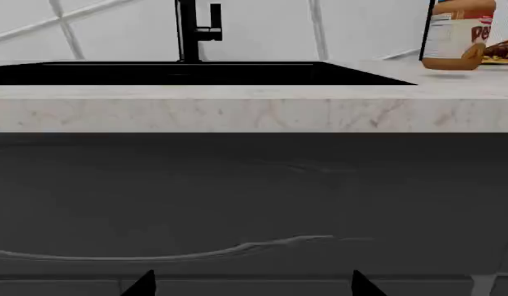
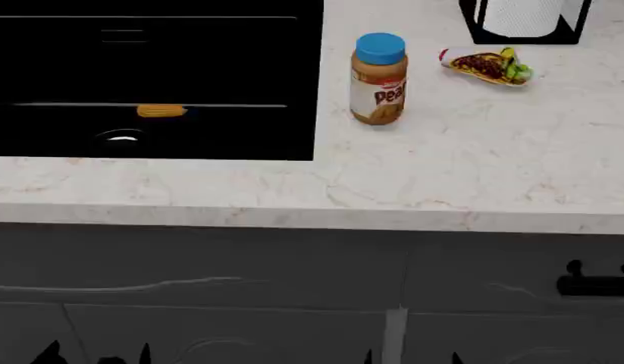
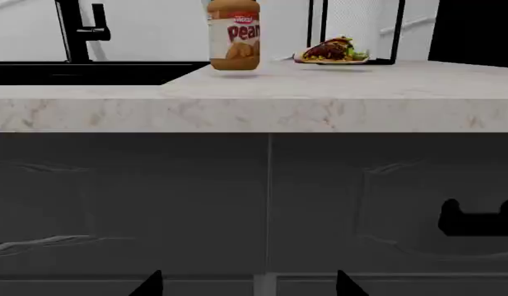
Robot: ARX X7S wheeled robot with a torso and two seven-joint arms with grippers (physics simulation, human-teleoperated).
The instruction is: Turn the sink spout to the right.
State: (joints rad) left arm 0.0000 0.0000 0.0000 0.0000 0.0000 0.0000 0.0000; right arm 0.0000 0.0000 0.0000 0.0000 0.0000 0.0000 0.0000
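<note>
The sink spout's tall black column (image 1: 187, 31) stands behind the black sink (image 1: 155, 73). A short lever (image 1: 214, 21) sticks out beside it, and the spout's tube arm is cut off above the frame. The column also shows in the right wrist view (image 3: 71, 31). In the head view the sink (image 2: 241, 76) fills the top left and the spout is out of view. My left gripper (image 1: 254, 285) is open and empty, low in front of the cabinet. My right gripper (image 3: 249, 285) is open and empty at the same height. Both show as dark tips in the head view: left (image 2: 97, 355), right (image 2: 413, 356).
A peanut butter jar (image 2: 378, 80), a wrap (image 2: 486, 66) and a paper towel holder (image 2: 524, 19) stand on the marble counter (image 2: 443, 174) right of the sink. A corn cob (image 2: 162, 111) lies in the basin near the drain (image 2: 121, 136). A black cabinet handle (image 2: 595, 280) sticks out at the right.
</note>
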